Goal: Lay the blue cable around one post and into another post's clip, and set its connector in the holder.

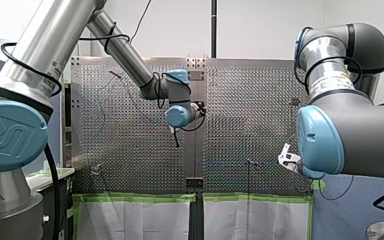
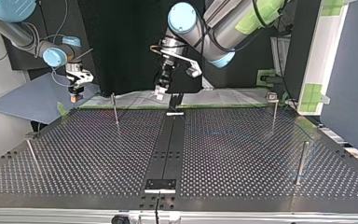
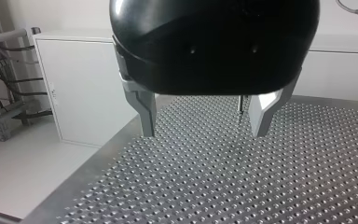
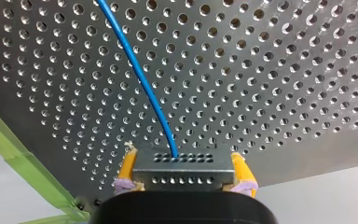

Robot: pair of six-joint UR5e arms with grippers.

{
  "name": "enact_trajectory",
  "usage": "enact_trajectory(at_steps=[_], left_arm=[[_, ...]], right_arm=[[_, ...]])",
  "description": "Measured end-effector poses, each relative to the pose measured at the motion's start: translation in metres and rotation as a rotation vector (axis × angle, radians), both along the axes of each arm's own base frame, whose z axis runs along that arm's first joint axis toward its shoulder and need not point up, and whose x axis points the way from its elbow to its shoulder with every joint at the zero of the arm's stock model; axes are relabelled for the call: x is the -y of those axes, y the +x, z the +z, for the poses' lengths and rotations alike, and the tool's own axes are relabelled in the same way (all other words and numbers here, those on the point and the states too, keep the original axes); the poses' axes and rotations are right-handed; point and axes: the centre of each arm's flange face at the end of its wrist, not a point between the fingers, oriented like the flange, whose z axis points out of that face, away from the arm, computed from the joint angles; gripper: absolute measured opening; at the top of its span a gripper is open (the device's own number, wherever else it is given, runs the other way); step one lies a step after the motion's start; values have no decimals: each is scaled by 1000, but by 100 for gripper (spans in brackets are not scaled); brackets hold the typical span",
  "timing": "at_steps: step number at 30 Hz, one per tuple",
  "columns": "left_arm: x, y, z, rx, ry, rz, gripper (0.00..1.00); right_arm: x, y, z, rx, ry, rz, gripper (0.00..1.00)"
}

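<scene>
Front view: perforated table (image 1: 130,150) across the middle, green tape (image 1: 135,197) along the edge nearest the arms. "UR" legible on the blue joint cap (image 1: 7,134) of my left arm (image 1: 125,52). Left wrist view: my left gripper (image 3: 203,133) above the table near a side edge, metal fingers (image 3: 145,114) spread apart, nothing between them, thin post (image 3: 239,108) ahead. Right wrist view: my right gripper (image 4: 185,181) by the taped edge, yellow pads (image 4: 127,169) clamped on a dark grey connector (image 4: 182,163); blue cable (image 4: 140,77) running from its top out over the holes.
</scene>
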Motion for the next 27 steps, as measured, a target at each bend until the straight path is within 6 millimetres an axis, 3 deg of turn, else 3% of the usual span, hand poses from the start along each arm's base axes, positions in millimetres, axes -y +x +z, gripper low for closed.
enact_trajectory(at_steps=[21,27], left_arm=[[-50,-48,28,55,11,32,100],[-62,-61,11,59,8,30,100]], right_arm=[[-1,5,0,-4,1,8,0],[-1,5,0,-6,-2,9,0]])
